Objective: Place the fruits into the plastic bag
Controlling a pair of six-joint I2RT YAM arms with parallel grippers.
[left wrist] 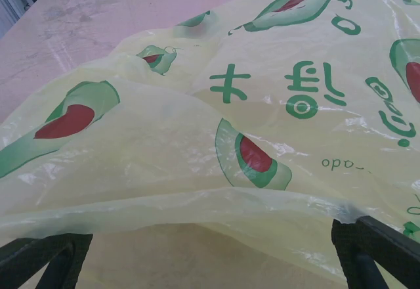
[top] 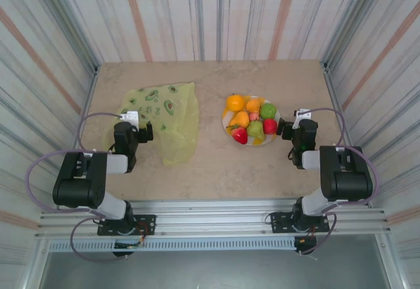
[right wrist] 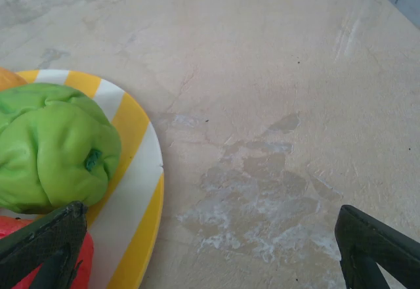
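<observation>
Though spread wide, left pincer (top: 149, 131) empty, at edge of plastic bag (top: 172, 119) lying crumpled on worktop (top: 210, 167); right pincer (top: 281, 128) equally wide, empty, beside striped plate (top: 225, 122) heaped with fruits (top: 251, 119).

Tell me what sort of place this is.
Probably a robot test cell, not a home: a table walled in by striped panels, the left arm and right arm bolted to a metal rail, toy fruits and a plastic bag laid out as props.
</observation>
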